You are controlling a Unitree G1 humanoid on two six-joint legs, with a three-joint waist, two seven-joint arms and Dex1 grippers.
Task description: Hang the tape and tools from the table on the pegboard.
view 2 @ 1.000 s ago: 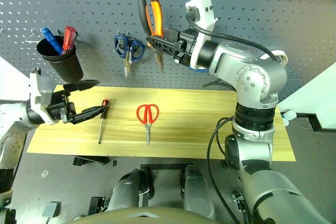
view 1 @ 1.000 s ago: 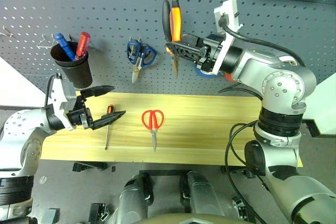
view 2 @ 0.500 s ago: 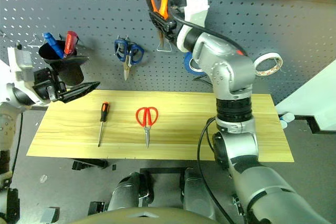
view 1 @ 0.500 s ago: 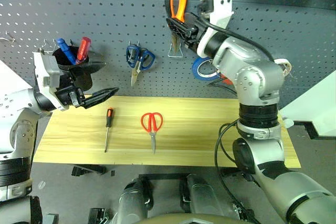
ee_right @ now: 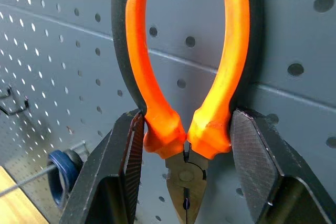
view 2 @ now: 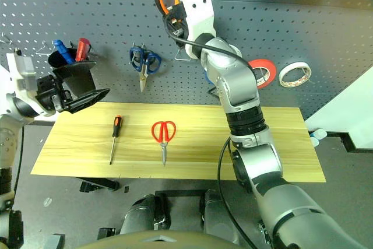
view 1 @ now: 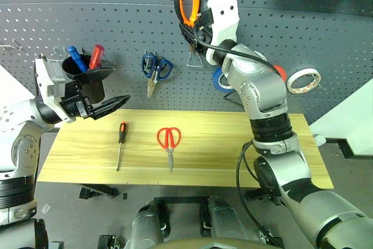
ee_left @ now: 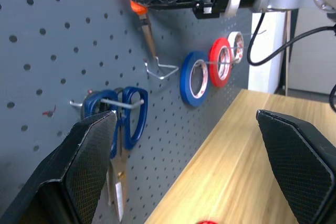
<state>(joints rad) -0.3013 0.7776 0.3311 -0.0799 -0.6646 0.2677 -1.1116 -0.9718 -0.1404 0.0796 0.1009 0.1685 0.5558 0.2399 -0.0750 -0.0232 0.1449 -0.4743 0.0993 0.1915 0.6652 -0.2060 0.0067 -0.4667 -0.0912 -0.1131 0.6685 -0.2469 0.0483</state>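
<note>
Two tools, scissors (view 1: 169, 138) and screwdriver (view 1: 120, 138), lie on the desk (view 1: 233, 144); right jaws pinch pliers (view 1: 187, 5) against the pegboard (view 1: 116, 21), left jaws spread.

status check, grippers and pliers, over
Right gripper shut on pliers, up against pegboard. Left gripper open, empty. Screwdriver, red scissors on table.

Table (view 1: 262, 144) with screwdriver (view 1: 120, 144), scissors (view 1: 169, 144)

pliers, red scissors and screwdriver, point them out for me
pliers (view 1: 187, 5), left eye view, on the orange handles, held up at the pegboard
red scissors (view 1: 169, 136), left eye view, on the red finger loops
screwdriver (view 1: 122, 130), left eye view, on the orange-and-black handle
</note>
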